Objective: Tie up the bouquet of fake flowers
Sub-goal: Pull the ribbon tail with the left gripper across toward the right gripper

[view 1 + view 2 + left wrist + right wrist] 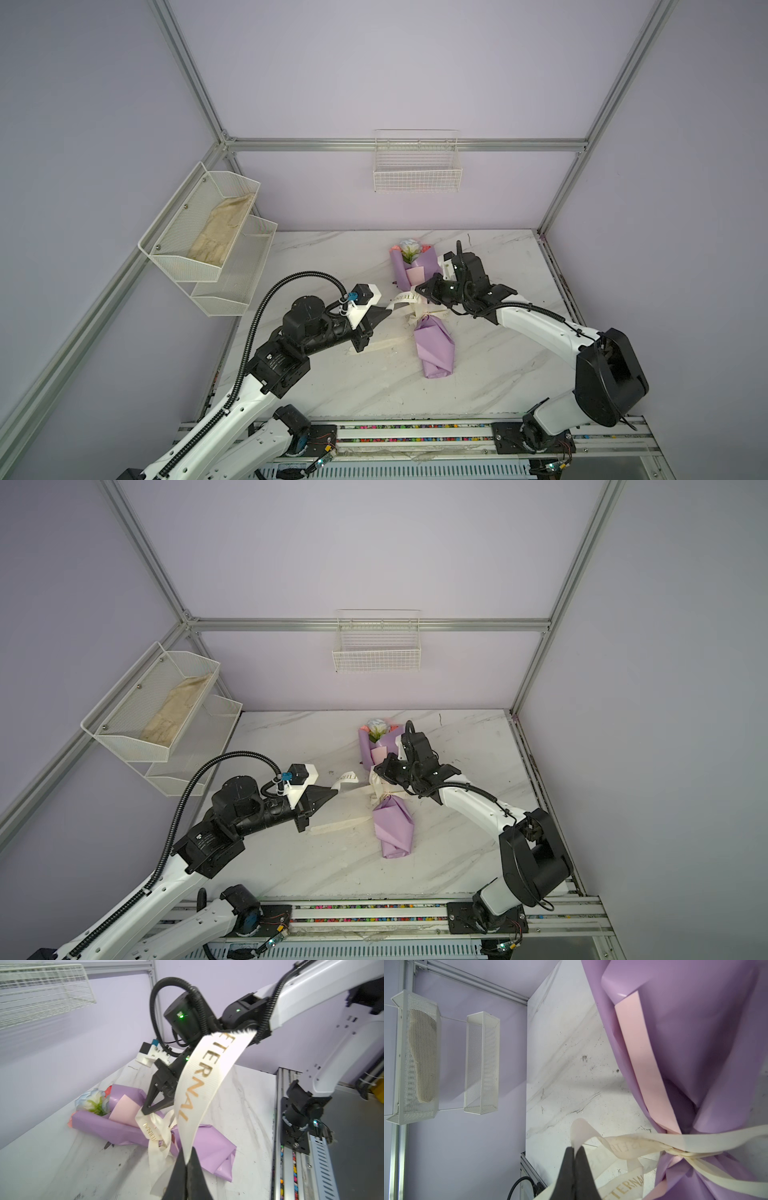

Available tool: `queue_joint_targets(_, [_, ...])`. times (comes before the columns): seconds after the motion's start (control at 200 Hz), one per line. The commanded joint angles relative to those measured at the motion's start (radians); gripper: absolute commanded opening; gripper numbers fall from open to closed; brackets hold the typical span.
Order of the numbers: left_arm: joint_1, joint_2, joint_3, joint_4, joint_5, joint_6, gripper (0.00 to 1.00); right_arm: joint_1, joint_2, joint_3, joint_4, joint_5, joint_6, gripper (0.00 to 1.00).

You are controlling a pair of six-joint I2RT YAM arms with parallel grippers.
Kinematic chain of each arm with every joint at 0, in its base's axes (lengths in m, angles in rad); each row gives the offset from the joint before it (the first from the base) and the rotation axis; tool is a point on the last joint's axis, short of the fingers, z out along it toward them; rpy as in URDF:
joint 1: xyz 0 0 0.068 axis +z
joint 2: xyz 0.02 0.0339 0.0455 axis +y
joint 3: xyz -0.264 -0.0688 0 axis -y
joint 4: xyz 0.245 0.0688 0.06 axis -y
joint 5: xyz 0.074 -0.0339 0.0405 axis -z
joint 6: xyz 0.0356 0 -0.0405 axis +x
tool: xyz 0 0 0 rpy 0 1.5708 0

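The bouquet (434, 347) lies mid-table (324, 386), ribbon (200, 1084) wound round its waist. The left pincer (186, 1164) and right pincer (574, 1150) each clench a ribbon end. Uneven pulling could drag the bouquet or loosen the tie.

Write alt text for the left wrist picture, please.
The left hand pinches a cream ribbon lettered ETERNAL. Behind, a lilac-wrapped bouquet lies on the marble table, ribbon knotted round its middle, the right hand gripping a strand there.

Bouquet (434, 345) lies on table (332, 374), ribbon (405, 297) around its middle.
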Motion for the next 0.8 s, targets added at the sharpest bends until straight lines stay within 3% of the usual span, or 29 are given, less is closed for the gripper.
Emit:
queue_joint_targets(0.0, [-0.056,0.036,0.041,-0.059,0.095,0.064,0.0,-0.01,0.023,0.048,-0.019,-0.046,-0.011,0.0])
queue_joint_targets(0.14, [-0.168,0.134,0.11,-0.045,0.074,0.083,0.0,-0.015,0.039,0.072,-0.024,-0.093,-0.03,0.0])
queue_joint_targets(0.37, [-0.336,0.455,0.298,-0.043,-0.001,0.18,0.0,-0.044,0.053,0.093,-0.027,-0.169,-0.058,0.0])
queue_joint_targets(0.795, [-0.429,0.867,0.598,0.007,-0.156,0.258,0.0,-0.081,0.042,0.094,-0.074,-0.214,-0.092,0.0])
